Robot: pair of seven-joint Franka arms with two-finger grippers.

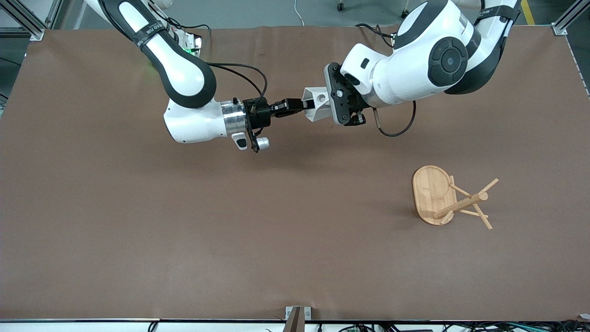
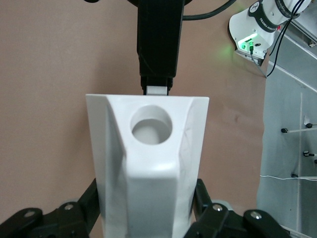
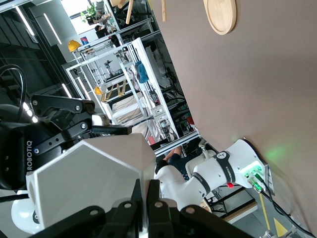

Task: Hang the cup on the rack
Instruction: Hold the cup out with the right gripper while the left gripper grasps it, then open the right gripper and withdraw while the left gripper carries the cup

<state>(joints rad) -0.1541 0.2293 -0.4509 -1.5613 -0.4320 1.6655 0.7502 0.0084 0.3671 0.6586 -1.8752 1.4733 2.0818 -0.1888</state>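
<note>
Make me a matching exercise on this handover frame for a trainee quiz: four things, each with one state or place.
Things:
1. cup
2. rack
3. left gripper
4. right gripper

States or places:
A. shut on the cup's rim
B. standing on the table toward the left arm's end
C. held in the air between both grippers
D. shut around the cup's body

Pairs: 1-C, 2-B, 3-D, 4-A

"ROBOTIQ" on the left gripper
</note>
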